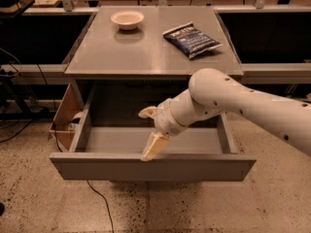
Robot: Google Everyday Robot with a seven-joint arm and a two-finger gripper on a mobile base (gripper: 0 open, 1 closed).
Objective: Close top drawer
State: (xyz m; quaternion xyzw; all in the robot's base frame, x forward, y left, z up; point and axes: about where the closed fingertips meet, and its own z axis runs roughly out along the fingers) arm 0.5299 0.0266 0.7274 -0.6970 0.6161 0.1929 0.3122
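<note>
The top drawer of the grey cabinet stands pulled far out, its plain front panel nearest the camera and its grey box interior bare. My gripper hangs over the drawer's middle, just behind the front panel. It is open, with one tan fingertip down at the panel's top edge and the other raised. Nothing is between them. The white arm reaches in from the right and covers part of the drawer's right half.
On the cabinet top sit a white bowl at the back left and a dark blue snack bag at the back right. A cardboard box stands left of the drawer. A cable runs over the speckled floor.
</note>
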